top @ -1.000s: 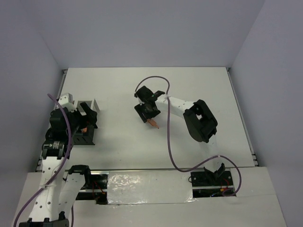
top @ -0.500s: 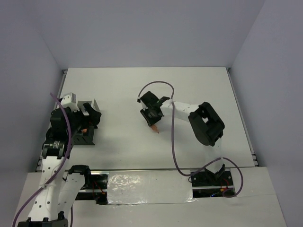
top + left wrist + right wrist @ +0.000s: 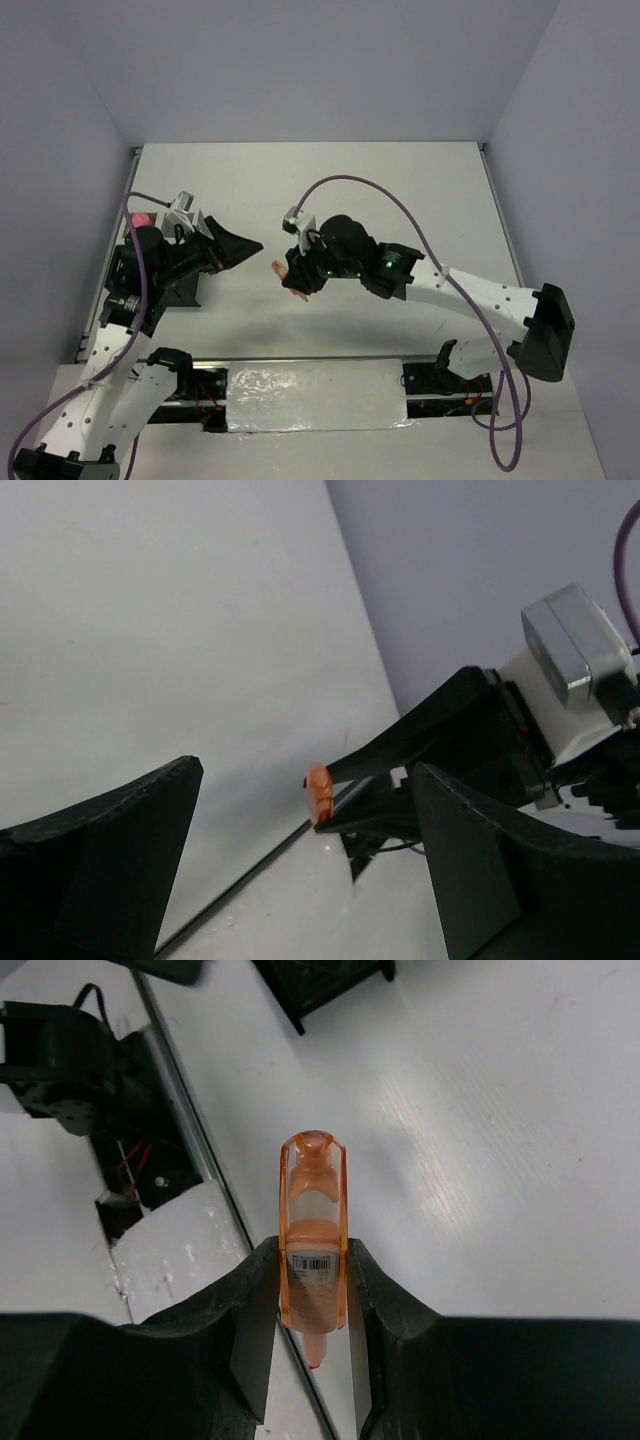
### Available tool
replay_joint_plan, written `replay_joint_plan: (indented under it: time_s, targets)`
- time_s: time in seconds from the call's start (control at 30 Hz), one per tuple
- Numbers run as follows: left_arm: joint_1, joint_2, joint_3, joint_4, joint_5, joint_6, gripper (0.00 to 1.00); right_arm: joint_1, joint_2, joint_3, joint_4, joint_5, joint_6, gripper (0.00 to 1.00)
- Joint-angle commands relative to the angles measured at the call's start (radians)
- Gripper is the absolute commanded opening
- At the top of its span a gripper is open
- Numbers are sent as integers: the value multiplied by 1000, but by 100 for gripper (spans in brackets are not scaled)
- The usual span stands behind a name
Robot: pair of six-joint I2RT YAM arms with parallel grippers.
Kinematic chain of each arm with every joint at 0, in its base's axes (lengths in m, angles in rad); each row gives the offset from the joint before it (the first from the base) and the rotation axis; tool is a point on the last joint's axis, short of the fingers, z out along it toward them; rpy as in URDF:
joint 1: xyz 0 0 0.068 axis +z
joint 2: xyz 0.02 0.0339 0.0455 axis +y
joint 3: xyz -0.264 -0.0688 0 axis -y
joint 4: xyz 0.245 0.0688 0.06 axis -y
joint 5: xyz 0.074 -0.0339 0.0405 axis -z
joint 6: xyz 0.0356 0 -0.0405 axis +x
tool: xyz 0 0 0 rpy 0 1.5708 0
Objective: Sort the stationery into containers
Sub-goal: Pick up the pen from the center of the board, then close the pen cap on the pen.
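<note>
While I watch from far away, my right pincer (image 3: 313, 1295) pinches a smooth, see-through orange pen (image 3: 312, 1175) between its curved black fingers | pen sticks out rounded end first, over the flat white table (image 3: 480, 1110) | left pincer (image 3: 232, 245) is spread wide, its pointy black fingers just beside the black box (image 3: 180, 288)

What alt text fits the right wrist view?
An orange highlighter with a clear cap is held by the right gripper, pinched between its two black fingers, over the white table. A black container shows partly at the top edge.
</note>
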Motion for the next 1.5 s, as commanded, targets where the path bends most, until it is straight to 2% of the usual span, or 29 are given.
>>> replay_joint_plan:
  time_s: [0.0,0.07,0.13,0.33,0.43,0.5,0.53,0.63,0.7,0.73,0.83,0.9,0.97,1.0,1.07,1.1,1.2,1.27,1.37,1.47]
  targets:
    - [-46,-11,-14,115,23,-125,99,75,-19,58,3,84,24,0]
    - [-67,-11,-32,147,20,-155,97,94,-9,116,-43,117,22,0]
    - [-96,-9,-54,201,26,-187,91,111,10,146,-72,161,22,0]
    - [-175,17,-52,162,-35,-155,82,131,41,221,-101,230,28,0]
    - [-189,8,-64,166,-46,-158,72,132,57,242,-114,279,33,0]
    - [-192,0,-64,161,-52,-158,58,132,75,258,-136,293,34,0]
    - [-193,3,-52,152,-58,-152,45,134,83,275,-144,298,33,0]
    - [-193,15,-23,115,-78,-112,32,137,103,293,-166,302,27,0]
    - [-195,20,-11,100,-87,-97,28,142,106,295,-176,302,22,0]
    - [-196,26,3,80,-102,-83,17,145,107,296,-181,302,22,0]
    - [-199,31,14,80,-106,-63,0,148,95,282,-172,284,24,0]
    - [-204,29,19,83,-110,-46,0,146,75,250,-137,258,25,0]
    - [-204,14,17,104,-110,-26,0,145,31,221,-89,247,30,15]
    - [-204,3,9,128,-104,-26,0,145,14,189,-75,243,36,27]
    - [-204,-38,-11,185,-90,-41,0,134,-37,157,-43,233,47,39]
    - [-204,-48,-17,201,-78,-47,0,132,-52,128,-38,235,50,55]
    - [-206,-81,-32,296,-32,-63,0,116,-123,66,-13,226,82,68]
    - [-207,-101,-44,380,11,-72,0,85,-183,13,29,174,120,70]
    - [-207,-134,-77,480,63,-90,0,-13,-256,-55,96,-2,219,71]
    - [-209,-150,-109,602,136,-122,0,-73,-316,-132,266,-270,319,67]
